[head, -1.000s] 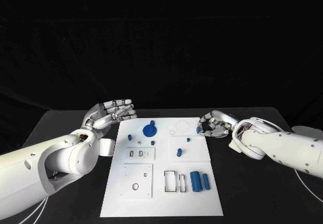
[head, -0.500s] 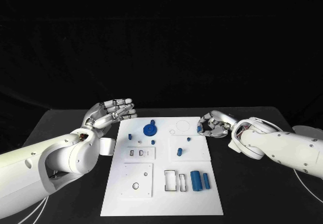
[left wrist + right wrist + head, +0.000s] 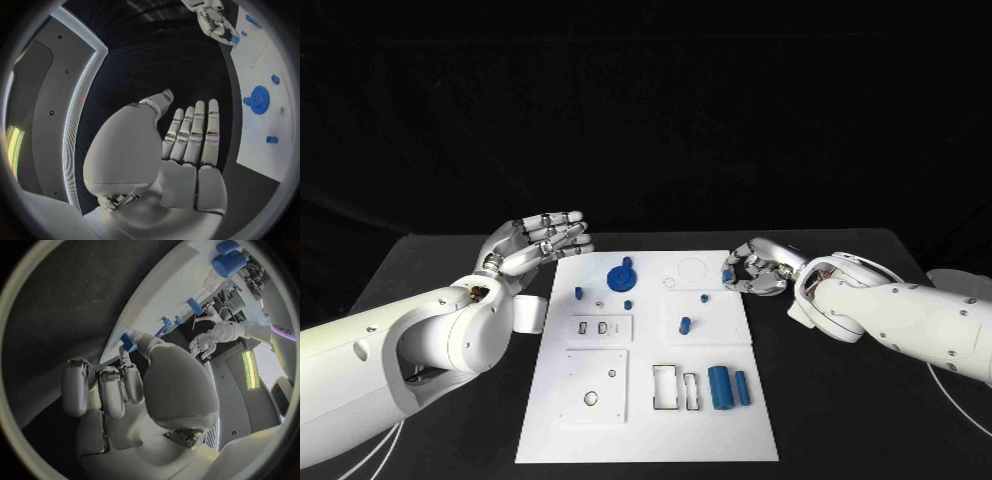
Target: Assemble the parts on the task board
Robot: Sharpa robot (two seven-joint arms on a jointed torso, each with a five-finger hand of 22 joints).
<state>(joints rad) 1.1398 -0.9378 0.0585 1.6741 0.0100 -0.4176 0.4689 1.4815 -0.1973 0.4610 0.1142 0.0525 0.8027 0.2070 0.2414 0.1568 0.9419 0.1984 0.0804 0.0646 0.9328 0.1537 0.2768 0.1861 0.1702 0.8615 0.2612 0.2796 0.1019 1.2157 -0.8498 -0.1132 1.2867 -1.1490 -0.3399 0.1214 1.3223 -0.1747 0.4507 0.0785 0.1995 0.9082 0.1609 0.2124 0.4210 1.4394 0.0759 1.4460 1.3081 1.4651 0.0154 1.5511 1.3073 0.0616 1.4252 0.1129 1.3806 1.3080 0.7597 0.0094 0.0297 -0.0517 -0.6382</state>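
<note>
The white task board [image 3: 733, 440] lies in the middle of the black table. On it are a blue gear [image 3: 620, 273], several small blue pegs such as one [image 3: 684, 324] near the middle, and two blue cylinders [image 3: 718, 388] at the near right. My right hand [image 3: 762, 270] hovers at the board's far right edge, fingers curled, pinching a small blue part [image 3: 128, 342] between thumb and finger. My left hand [image 3: 538, 245] is raised beside the board's far left corner, fingers straight and apart, holding nothing. The left wrist view shows the left hand's flat fingers [image 3: 194, 135] and the gear [image 3: 257, 93].
The board has rectangular slots [image 3: 672, 388] beside the cylinders and square plates with holes [image 3: 593, 388] on its near left. Black table surface [image 3: 848, 420] lies on both sides of the board.
</note>
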